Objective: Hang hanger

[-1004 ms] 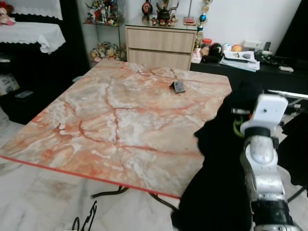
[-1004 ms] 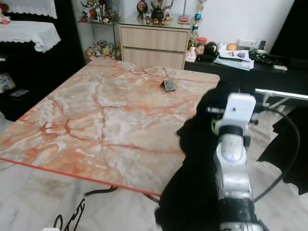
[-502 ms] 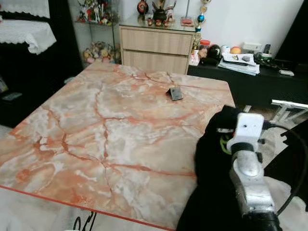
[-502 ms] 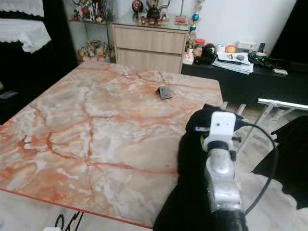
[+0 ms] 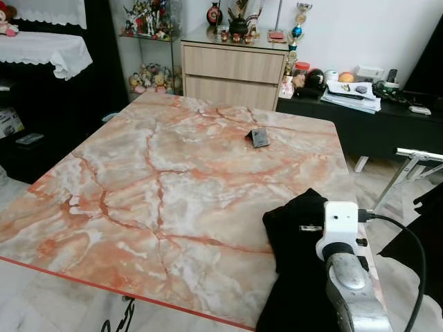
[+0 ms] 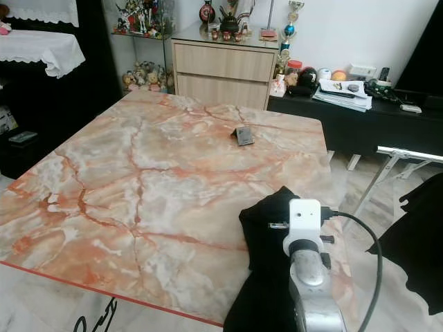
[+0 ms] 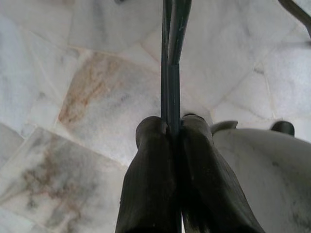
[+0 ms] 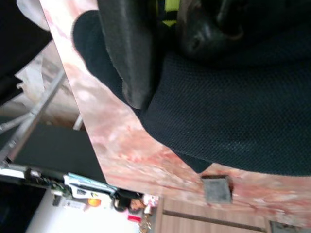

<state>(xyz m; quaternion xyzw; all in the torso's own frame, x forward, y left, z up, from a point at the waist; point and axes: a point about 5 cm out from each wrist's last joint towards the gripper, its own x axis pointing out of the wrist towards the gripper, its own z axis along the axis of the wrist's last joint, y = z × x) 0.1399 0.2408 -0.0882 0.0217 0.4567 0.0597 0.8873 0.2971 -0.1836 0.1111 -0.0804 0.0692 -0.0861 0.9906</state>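
A black garment (image 5: 294,238) lies bunched on the near right edge of the marble table (image 5: 159,173) and hangs over its side. My right gripper (image 8: 165,68) is holding it from the near side, pointing almost level, shut on a yellow-green hanger (image 8: 167,12) wrapped in the cloth; its silver wrist (image 5: 340,235) stands over the garment. My left gripper (image 7: 170,128), low over the marble floor, is shut on a thin dark wire hanger (image 7: 170,73). A bit of that wire (image 5: 118,321) peeks in at the bottom of the left eye view.
A small dark object (image 5: 259,137) lies on the far part of the table. A metal rack rail (image 5: 415,155) with dark clothes (image 5: 426,235) stands to the right. A wooden dresser (image 5: 232,69) and a low black cabinet (image 5: 374,114) line the back wall.
The camera has shifted. My right arm has come down and toward me, so the black garment that hung beside the table now rests on its near right edge.
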